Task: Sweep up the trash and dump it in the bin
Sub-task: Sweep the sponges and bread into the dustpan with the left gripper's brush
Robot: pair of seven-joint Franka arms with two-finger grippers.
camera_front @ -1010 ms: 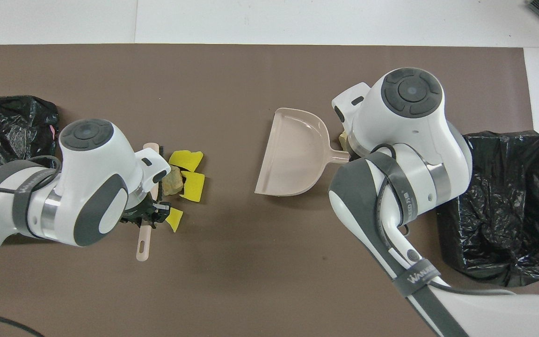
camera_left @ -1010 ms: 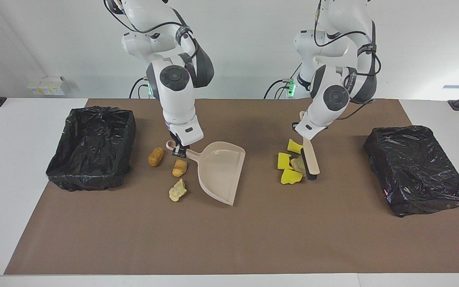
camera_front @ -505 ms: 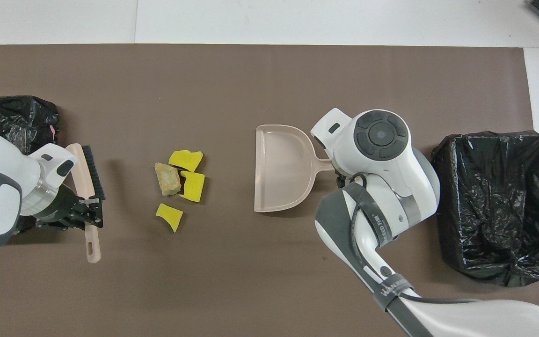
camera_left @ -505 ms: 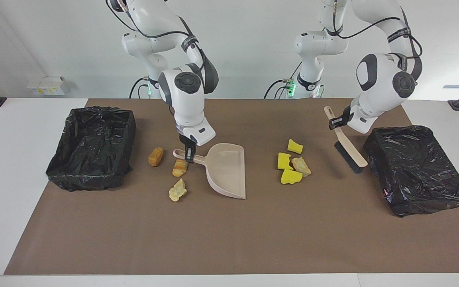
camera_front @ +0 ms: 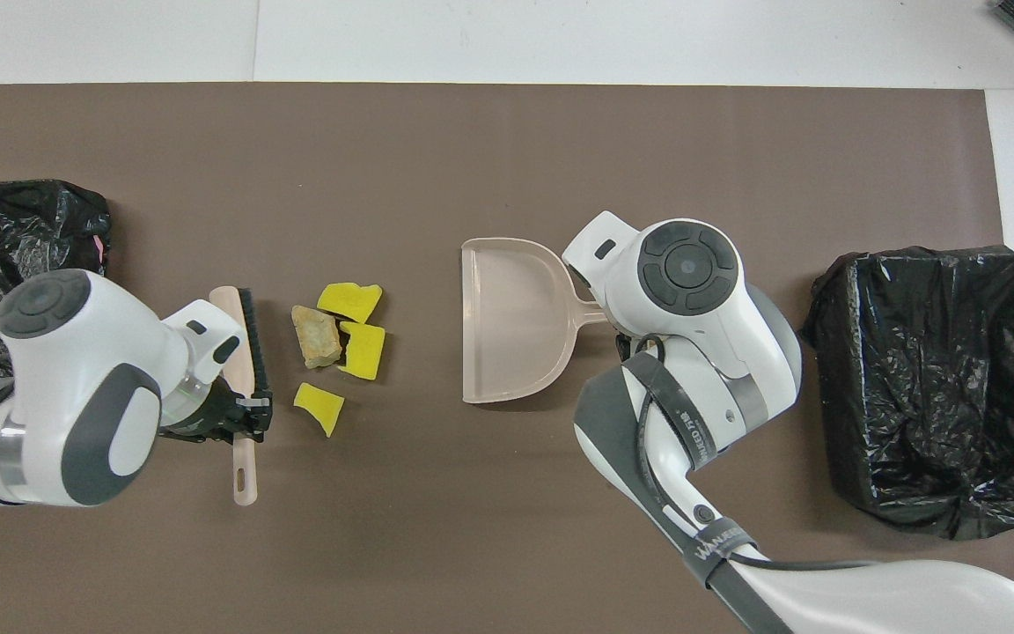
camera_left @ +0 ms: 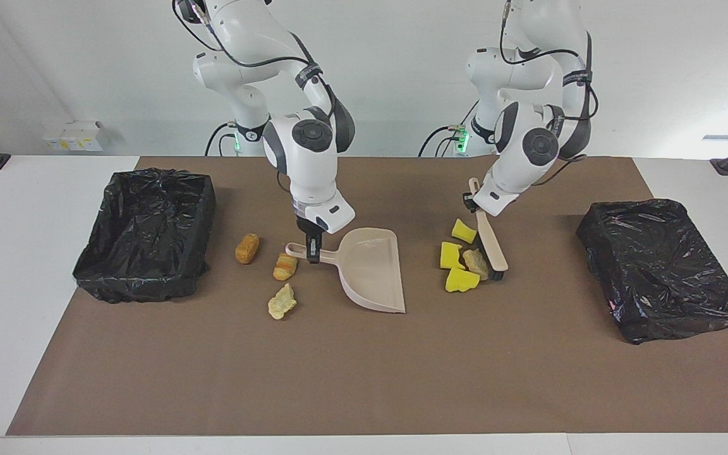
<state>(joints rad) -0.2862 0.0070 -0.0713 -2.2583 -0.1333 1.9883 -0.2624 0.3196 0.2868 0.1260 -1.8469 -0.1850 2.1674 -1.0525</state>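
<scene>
On the brown mat, using the beige dustpan as the reference point: the right gripper is clamped down on the dustpan's handle, and the pan sits flat in the middle of the mat with its open lip turned toward the left arm's end.

Trash is split into two bunches. Four pieces sit toward the left arm's end from the dustpan, well apart from its lip: three bright yellow chunks and one pale tan one, all huddled together. The other three pieces are at the handle end of the dustpan: an orange-striped lump right beside the handle, a brownish-orange one further toward the right arm's end, and a pale yellowish one farther from the robots.

The left gripper has its fingers closed tight around the brush handle. The brush's black bristles are a short gap away from the four-piece bunch, on its edge away from the dustpan.

Two black-lined bins too: one bin out past the handle-end trash, the other bin out past the brush.
</scene>
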